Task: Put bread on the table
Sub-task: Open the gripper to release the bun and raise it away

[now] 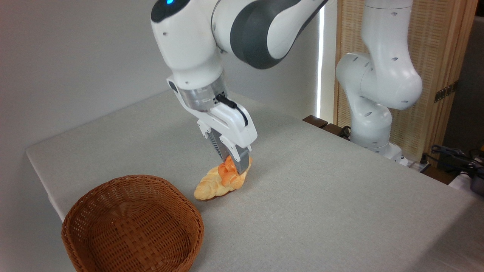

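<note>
A: What lies nearest the camera?
B: A wicker basket (132,223), well to the lower left of the fingers.
A: And beyond it?
B: A pale braided loaf (211,187) on the table (321,196), directly under the fingertips.
A: The gripper (233,166)?
B: Its fingers are opening around the bread (227,173), an orange bun, which sits against the loaf.

We see a lab setup: bare wall (75,56) upper left, cloth-covered table (321,196), loose cables (450,153) at the right edge.
</note>
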You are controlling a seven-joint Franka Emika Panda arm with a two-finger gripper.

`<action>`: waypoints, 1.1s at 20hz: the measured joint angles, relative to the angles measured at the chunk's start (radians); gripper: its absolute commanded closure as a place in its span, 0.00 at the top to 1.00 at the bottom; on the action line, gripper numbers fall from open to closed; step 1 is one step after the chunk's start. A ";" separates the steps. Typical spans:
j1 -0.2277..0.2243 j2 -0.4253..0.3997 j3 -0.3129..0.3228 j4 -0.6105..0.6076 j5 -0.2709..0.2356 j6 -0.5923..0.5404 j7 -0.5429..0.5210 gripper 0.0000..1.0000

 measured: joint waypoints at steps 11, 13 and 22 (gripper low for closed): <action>0.000 0.021 0.000 0.024 0.000 0.001 0.000 1.00; 0.000 0.014 0.000 0.048 0.000 0.001 0.000 1.00; -0.001 -0.002 -0.004 0.168 0.008 0.001 0.000 1.00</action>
